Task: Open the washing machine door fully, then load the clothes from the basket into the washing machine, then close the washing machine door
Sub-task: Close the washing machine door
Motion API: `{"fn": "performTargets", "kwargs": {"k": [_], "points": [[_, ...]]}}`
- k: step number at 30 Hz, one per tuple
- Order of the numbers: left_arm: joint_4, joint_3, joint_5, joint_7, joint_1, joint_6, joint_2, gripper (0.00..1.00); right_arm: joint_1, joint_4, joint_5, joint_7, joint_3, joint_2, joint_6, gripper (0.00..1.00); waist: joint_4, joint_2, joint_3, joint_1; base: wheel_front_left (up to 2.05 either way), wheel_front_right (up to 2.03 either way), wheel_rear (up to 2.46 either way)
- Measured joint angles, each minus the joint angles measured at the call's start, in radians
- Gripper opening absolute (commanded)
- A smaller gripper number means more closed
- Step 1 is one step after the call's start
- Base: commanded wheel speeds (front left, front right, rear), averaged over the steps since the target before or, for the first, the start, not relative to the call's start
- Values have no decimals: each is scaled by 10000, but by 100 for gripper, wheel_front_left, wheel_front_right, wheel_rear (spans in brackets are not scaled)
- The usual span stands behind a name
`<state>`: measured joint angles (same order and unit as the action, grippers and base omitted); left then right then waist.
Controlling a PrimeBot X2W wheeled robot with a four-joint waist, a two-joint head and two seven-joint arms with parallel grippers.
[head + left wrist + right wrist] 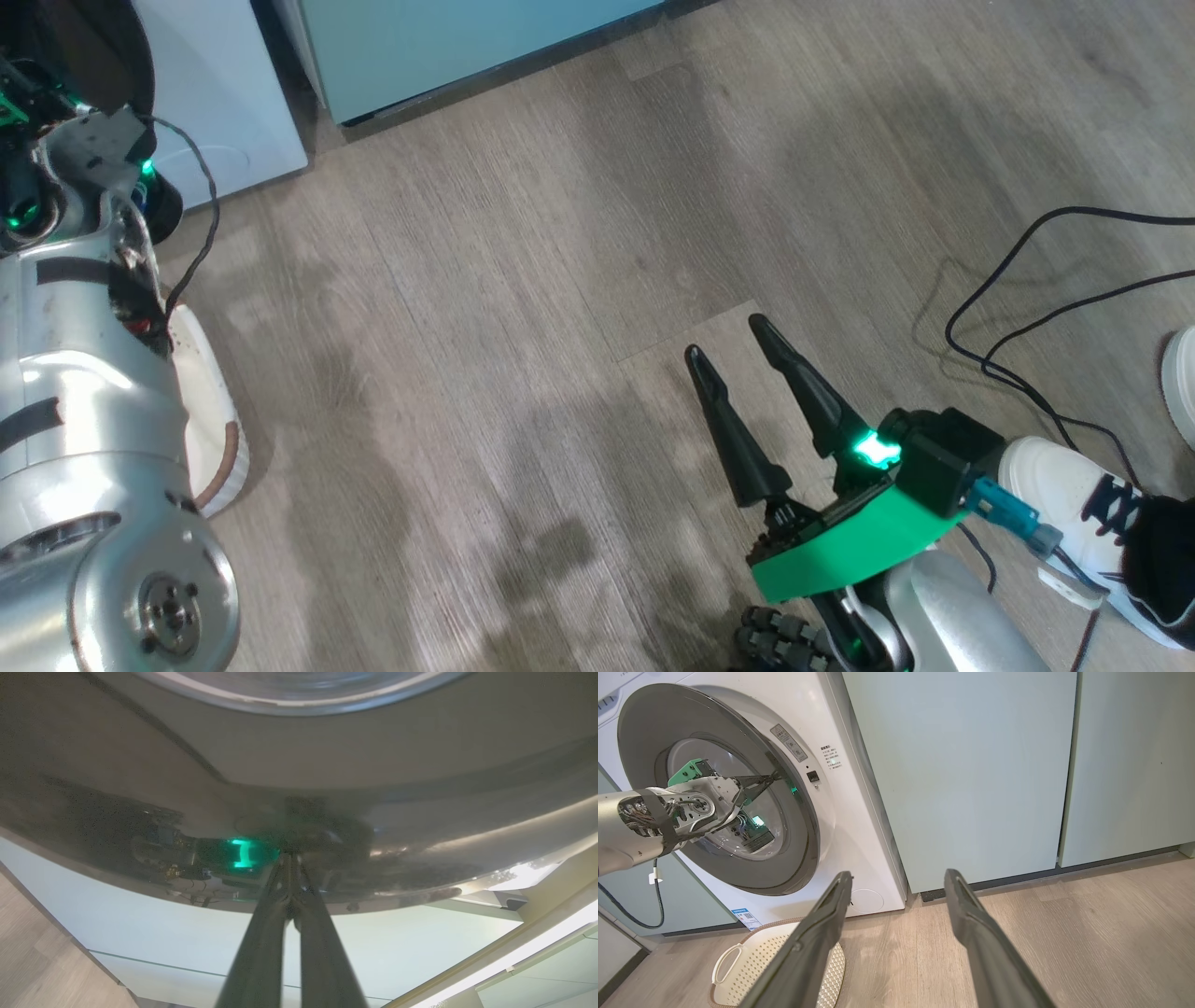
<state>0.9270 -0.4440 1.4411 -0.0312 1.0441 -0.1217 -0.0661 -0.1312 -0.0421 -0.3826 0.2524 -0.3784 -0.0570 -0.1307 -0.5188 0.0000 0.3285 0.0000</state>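
The washing machine [859,826] stands white at the left, and its door [640,723] stands partly open. My left gripper [774,776] is shut, with its tips on the door's glossy black rim [420,826] at the right side. The closed left fingers [261,933] meet at my left gripper [289,856], where the rim mirrors a green light. My right gripper [728,341] hangs open over the floor with nothing between its fingers [971,933]. The basket [738,961] sits on the floor before the machine, partly behind my left forearm [84,392]. The clothes are out of view.
Pale teal cabinets [971,765] stand to the right of the machine. A person's white shoes [1074,504] and black cables [1027,280] lie on the wooden floor at the right. Low on the machine are a round hatch [866,900] and a blue-and-white label [747,917].
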Motion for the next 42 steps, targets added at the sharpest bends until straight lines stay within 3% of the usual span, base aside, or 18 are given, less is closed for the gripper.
{"fn": "performTargets", "kwargs": {"k": [9, 17, 22, 27, 30, 31, 35, 36, 40, 42], "points": [[-15, 267, 71, 167, -216, 0, 2, 0, 0, 42, -59, 0, 155, 6, 0, 100, 128, 0, -223, 0, 0, 0, 0], [-648, 1030, 213, 1058, -2100, 0, 268, 0, 6, -140, 52, 0, 299, 6, 0, 100, 503, 0, -934, 0, 0, 0, 0], [-1467, 2489, -77, 1649, -3747, 0, 341, 0, 45, -426, 203, 0, 489, 6, 0, 100, 930, 0, -1590, 0, 0, 0, 0], [-2888, 4782, -1427, 1730, -5435, 0, 297, 0, 273, -589, 309, 0, 928, 6, 0, 100, 1480, 0, -2252, -1, 0, 0, 0], [-3674, 6414, -2608, 1329, -6386, -6, -178, 0, 528, -685, 437, 0, 1195, 6, 0, 100, 1879, 0, -2588, -1, 0, 0, 0], [-4115, 7499, -3549, 709, -6878, -77, -819, 0, 646, -709, 512, 0, 1363, 6, 0, 100, 2172, 0, -2780, -1, 0, 0, 0], [-4431, 8631, -4366, -336, -7394, -77, -1565, 0, 660, -729, 596, 0, 1649, 6, 0, 100, 2588, 0, -3072, -1, 0, 0, 0], [-4525, 9204, -4826, -1045, -7647, -77, -1883, 0, 725, -713, 663, 0, 1822, 6, 0, 100, 2861, 0, -3267, -1, 0, 0, 0], [-4357, 9543, -6067, -2052, -7971, -67, -2345, 0, 1086, -704, 671, 0, 1937, 8, 0, 100, 3374, 0, -3634, -1, 0, 0, 0], [-4431, 9377, -6721, -2167, -8127, 178, -2410, 0, 1209, -694, 704, 0, 1958, 8, 0, 100, 3630, 0, -3800, -1, 0, 0, 0]]}}
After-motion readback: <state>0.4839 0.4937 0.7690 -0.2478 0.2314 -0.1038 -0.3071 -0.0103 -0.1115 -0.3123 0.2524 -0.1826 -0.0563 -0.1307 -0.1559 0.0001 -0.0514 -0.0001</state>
